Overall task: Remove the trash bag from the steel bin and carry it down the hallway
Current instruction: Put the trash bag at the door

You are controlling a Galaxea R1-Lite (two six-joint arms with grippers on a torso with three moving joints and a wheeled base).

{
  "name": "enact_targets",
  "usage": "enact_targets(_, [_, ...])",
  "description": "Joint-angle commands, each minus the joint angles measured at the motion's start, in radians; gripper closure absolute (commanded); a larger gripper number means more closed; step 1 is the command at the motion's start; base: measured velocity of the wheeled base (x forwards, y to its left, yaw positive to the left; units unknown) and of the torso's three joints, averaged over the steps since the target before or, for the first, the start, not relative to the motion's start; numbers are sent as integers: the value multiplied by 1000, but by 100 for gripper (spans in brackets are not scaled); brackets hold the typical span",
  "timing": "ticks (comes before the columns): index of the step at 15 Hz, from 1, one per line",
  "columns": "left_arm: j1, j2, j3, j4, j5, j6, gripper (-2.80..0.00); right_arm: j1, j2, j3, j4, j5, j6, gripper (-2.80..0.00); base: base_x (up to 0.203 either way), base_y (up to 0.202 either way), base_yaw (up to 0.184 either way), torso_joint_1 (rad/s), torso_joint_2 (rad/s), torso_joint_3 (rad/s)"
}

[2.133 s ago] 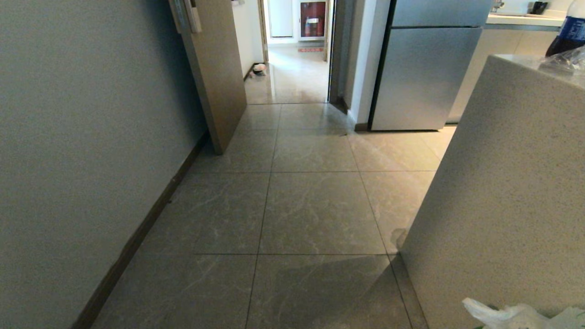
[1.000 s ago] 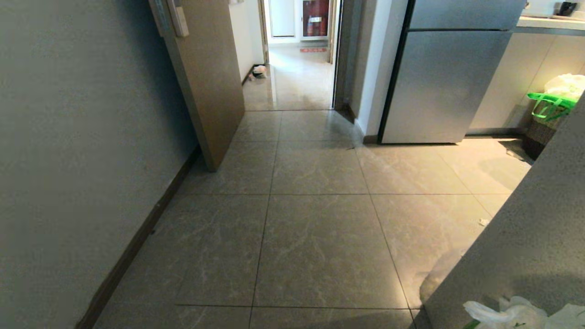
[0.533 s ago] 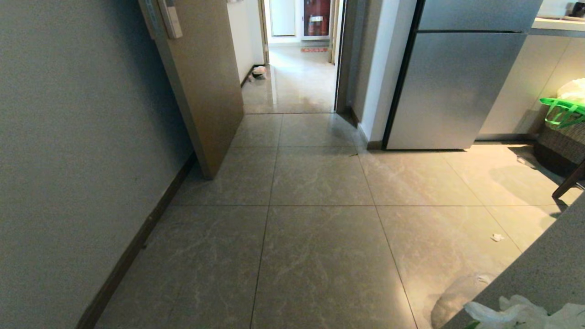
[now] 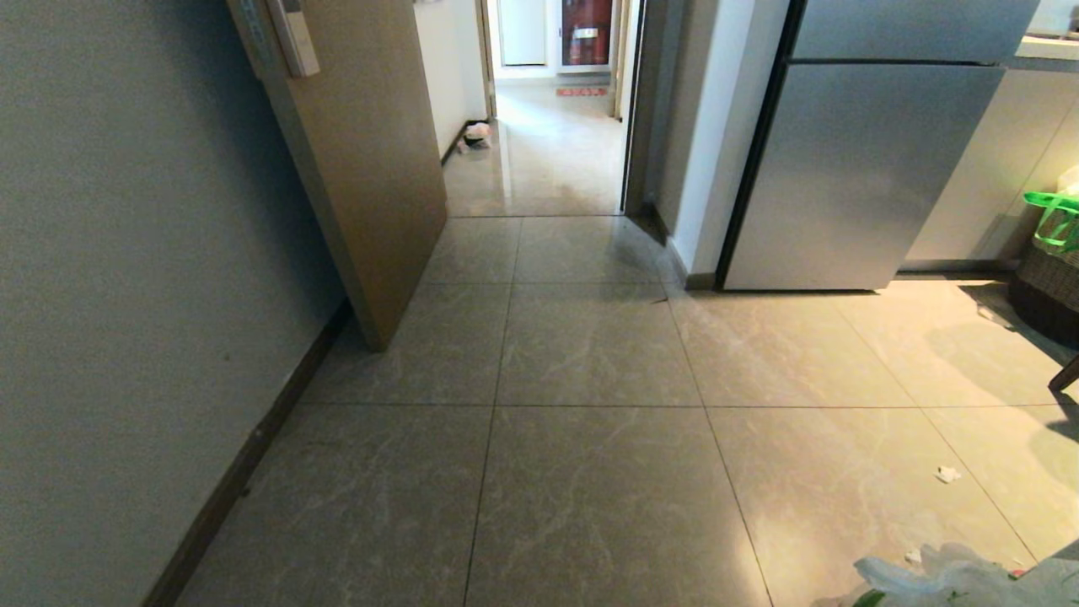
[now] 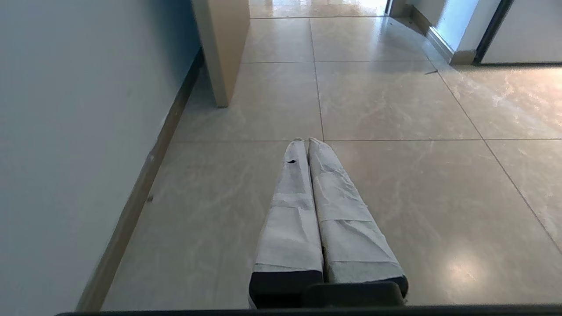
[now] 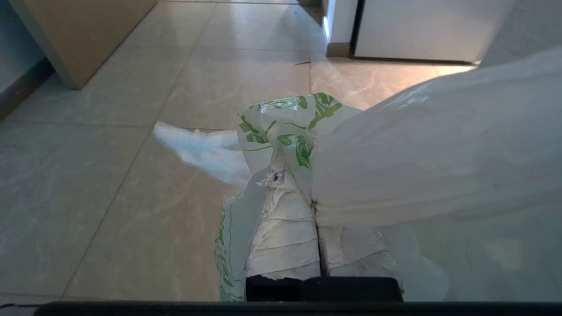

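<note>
1. The hallway (image 4: pixel 590 489): grey marbled tiles run ahead past an open door (image 4: pixel 371 185) on the left and a steel fridge (image 4: pixel 860 177) on the right, toward a lit doorway beyond.
2. The steel bin is not in view. Judged from this, removal is complete and the carrying step is in hand.
3. The trash bag (image 6: pixel 290 127), white with green print, hangs at the right gripper (image 6: pixel 317 206), whose taped fingers are pressed together on its bunched plastic; part of it shows at the lower right of the head view.
4. The left gripper (image 5: pixel 307 142) is closed, empty and held low over the tiles.
5. Next move, as judged: drive straight between door edge and fridge corner, grip unchanged.
6. Small paper scraps (image 4: pixel 947 475) lie on the floor to the right.
</note>
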Motion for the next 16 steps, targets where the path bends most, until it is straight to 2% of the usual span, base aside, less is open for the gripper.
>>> enact_targets(1, [0, 1, 0, 0, 0, 0, 0, 1, -39, 0, 0, 0, -3, 0, 191, 0, -1, 2, 3, 2])
enact_targets(16, [0, 1, 0, 0, 0, 0, 0, 1, -39, 0, 0, 0, -3, 0, 192, 0, 1, 2, 3, 1])
